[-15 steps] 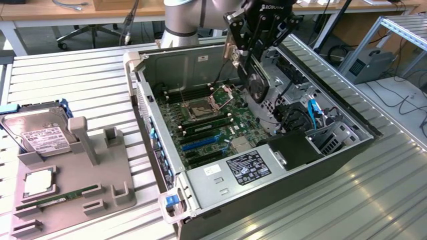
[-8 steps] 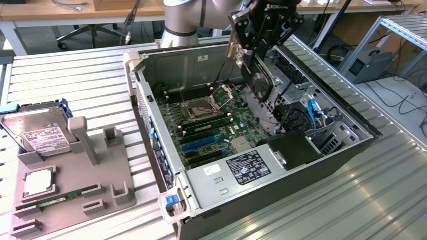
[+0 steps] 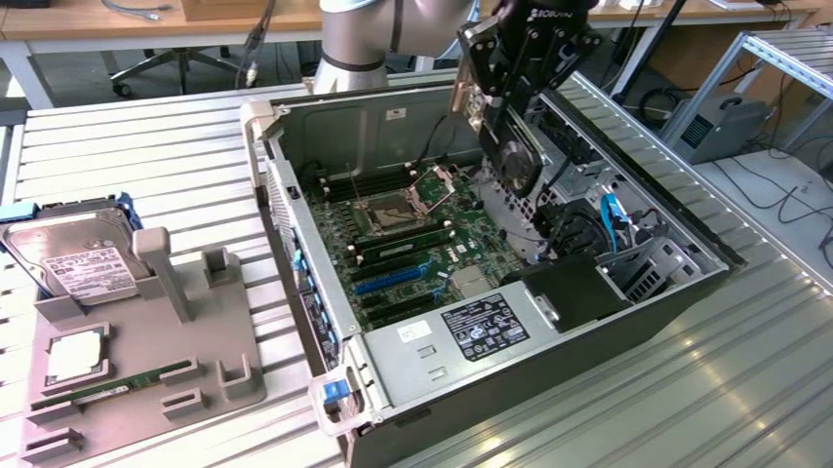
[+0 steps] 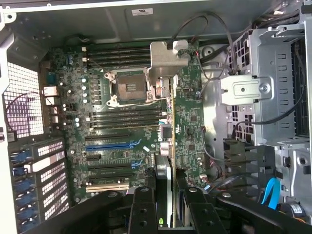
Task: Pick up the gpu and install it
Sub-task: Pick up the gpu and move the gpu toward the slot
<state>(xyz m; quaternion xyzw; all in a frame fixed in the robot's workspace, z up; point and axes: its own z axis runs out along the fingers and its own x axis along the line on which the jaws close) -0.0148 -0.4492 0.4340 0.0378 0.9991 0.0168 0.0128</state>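
Observation:
The gpu (image 3: pixel 516 154), a flat card with a black fan shroud, hangs on edge above the open computer case (image 3: pixel 677 263). My gripper (image 3: pixel 510 97) is shut on its upper edge. It sits over the exterior view's right part of the motherboard (image 3: pixel 404 244), clear of the blue expansion slots (image 3: pixel 390 281). In the wrist view the gpu (image 4: pixel 187 126) is seen edge-on, green board face showing and silver end bracket (image 4: pixel 163 56) at the far end. My gripper (image 4: pixel 165 200) clamps it between two black fingers (image 4: pixel 141 209). The blue slots (image 4: pixel 112 145) lie beside the card.
A grey fixture (image 3: pixel 195 341) on the exterior view's left holds a hard drive (image 3: pixel 78 258), a processor (image 3: pixel 76 353) and a RAM stick (image 3: pixel 111 387). Inside the case are a power supply (image 3: pixel 482 327), a drive cage (image 4: pixel 263 87) and loose cables (image 3: pixel 612 219).

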